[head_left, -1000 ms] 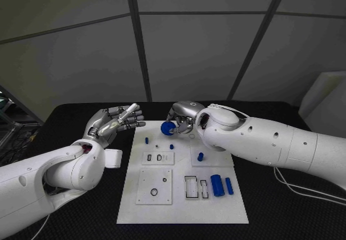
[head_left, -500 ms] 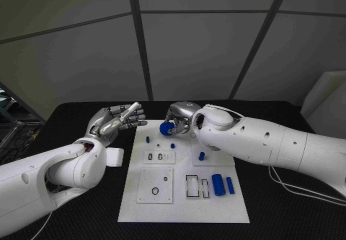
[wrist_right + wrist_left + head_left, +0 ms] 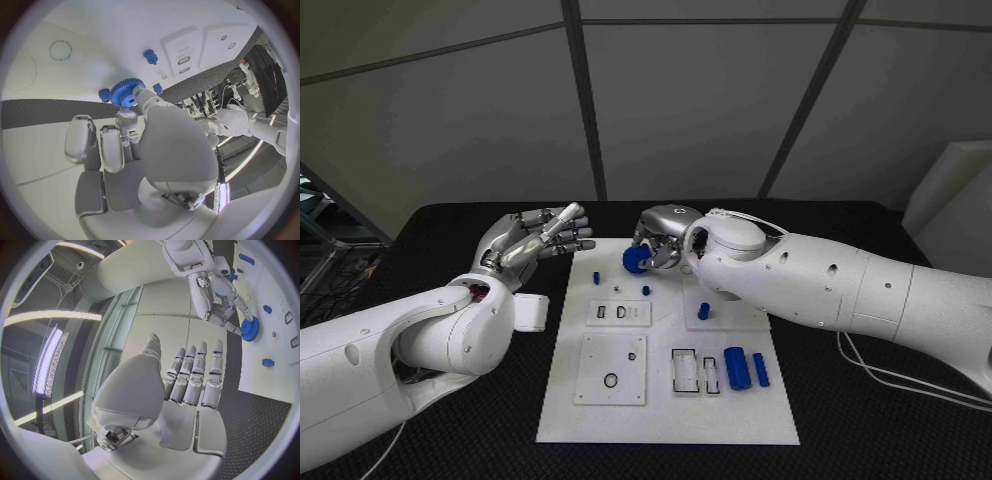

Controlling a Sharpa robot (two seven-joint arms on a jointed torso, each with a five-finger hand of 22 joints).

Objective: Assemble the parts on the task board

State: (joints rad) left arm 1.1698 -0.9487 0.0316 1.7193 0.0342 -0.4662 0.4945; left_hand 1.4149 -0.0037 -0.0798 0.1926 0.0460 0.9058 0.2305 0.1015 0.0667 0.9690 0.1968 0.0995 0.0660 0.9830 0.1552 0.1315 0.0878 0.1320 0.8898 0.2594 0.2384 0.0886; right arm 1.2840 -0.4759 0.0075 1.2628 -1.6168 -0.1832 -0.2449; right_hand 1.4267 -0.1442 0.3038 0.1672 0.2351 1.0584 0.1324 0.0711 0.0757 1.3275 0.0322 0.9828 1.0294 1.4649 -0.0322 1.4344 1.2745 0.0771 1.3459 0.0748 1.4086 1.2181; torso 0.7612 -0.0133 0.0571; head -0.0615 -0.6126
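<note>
Head view is showing the right hand [image 3: 664, 232] pinching a blue gear [image 3: 636, 260] over the far end of the board [image 3: 668, 420], while the left hand [image 3: 534, 238] is hovering beside the board's far left corner, palm sideways, fingers spread and holding nothing. In the right wrist view the gear [image 3: 127, 93] is sitting at the fingertips [image 3: 141, 95], teeth free, with a few small blue parts [image 3: 150, 56] standing on the board around it.

To seat the gear well, the right hand is probably needing to keep the gear's face level with the board, line its bore over the intended post, and lower straight down without twisting; a tilted gear is likely to jam.

Which post or hole is meant for the gear is hard to tell, since the hand is covering the board under it. Whether the gear is touching the board or hanging just above it cannot be judged. The gear's bore is showing in the right wrist view.
</note>
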